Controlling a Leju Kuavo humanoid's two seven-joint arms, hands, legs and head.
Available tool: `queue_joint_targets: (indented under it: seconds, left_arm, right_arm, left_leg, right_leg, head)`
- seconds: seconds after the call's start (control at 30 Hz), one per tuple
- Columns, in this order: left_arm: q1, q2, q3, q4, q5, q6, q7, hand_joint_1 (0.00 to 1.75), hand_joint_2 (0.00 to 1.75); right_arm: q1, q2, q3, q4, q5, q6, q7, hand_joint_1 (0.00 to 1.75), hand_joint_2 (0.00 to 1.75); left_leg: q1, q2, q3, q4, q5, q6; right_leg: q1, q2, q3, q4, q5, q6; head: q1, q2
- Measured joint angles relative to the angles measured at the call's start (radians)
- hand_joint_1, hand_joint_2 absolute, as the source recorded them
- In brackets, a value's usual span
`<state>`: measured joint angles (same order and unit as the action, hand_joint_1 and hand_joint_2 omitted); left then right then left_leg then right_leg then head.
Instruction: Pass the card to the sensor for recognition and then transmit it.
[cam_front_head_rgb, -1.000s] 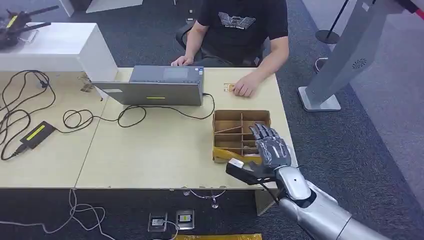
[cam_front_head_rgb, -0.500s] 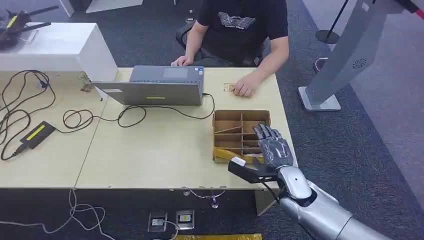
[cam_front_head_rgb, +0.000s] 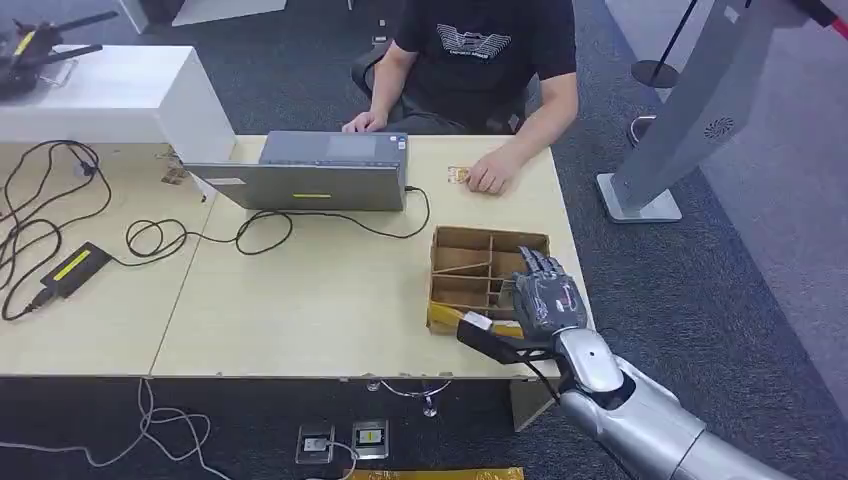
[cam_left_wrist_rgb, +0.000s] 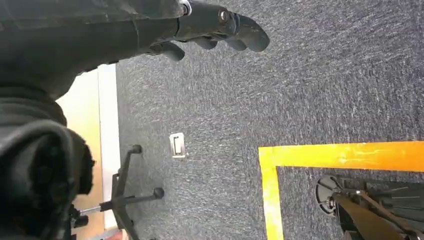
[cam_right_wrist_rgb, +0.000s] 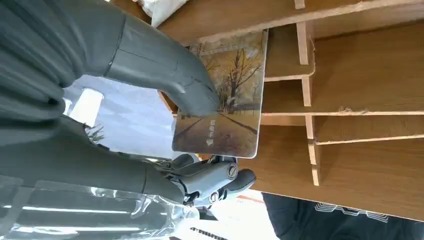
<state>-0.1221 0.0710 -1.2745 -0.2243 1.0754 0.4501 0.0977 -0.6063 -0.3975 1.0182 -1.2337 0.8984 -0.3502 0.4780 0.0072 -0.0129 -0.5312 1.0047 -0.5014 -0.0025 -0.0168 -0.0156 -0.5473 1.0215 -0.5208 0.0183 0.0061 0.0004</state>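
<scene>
Our right hand's grey thumb and dark fingers (cam_right_wrist_rgb: 200, 175) pinch the glossy card printed with an autumn tree-lined road (cam_right_wrist_rgb: 225, 100), held just over the divided brown cardboard box (cam_front_head_rgb: 470, 262). Since a second ago, the right hand (cam_front_head_rgb: 545, 300) has settled lower into the box and closed on the card, so we judge the pick made; the sensor comes next. Our left hand (cam_left_wrist_rgb: 220, 27) hangs over the carpet, fingers extended, holding nothing.
</scene>
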Motion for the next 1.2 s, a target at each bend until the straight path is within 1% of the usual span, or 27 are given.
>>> queue_joint_targets:
  seconds: [0.33,0.63,1.03,1.2]
  left_arm:
    - [0.000,0.000,0.000,0.000,0.001,0.001,-0.002,0.00,0.00]
    - [0.000,0.003,-0.002,0.000,-0.029,-0.007,0.008,0.00,0.00]
    - [0.000,0.003,-0.002,0.000,-0.049,-0.022,0.007,0.00,0.00]
    - [0.000,0.003,-0.003,0.000,-0.050,-0.023,0.003,0.00,0.00]
  right_arm:
    - [0.000,0.000,0.000,0.000,-0.022,-0.016,-0.003,1.75,1.75]
    - [0.010,-0.007,0.000,-0.016,-0.030,-0.018,-0.010,1.75,1.75]
    - [0.034,-0.022,0.000,-0.048,-0.026,-0.041,-0.013,1.75,1.75]
    - [0.045,-0.028,-0.005,-0.061,0.001,-0.046,-0.014,1.75,1.75]
  left_leg:
    - [0.000,0.000,0.000,0.000,0.000,0.000]
    - [0.000,0.000,0.000,0.000,0.000,0.000]
    - [0.000,0.001,0.001,0.000,0.000,0.000]
    - [0.000,0.001,0.000,0.000,0.000,0.000]
  right_leg:
    - [0.000,0.000,0.000,0.000,0.000,0.000]
    - [0.000,0.000,0.000,0.000,0.000,0.000]
    - [0.000,0.001,0.000,0.000,0.000,0.000]
    - [0.000,0.001,0.000,0.000,0.000,0.000]
  head:
    - [0.000,0.000]
    - [0.000,0.000]
    - [0.000,0.000]
    - [0.000,0.000]
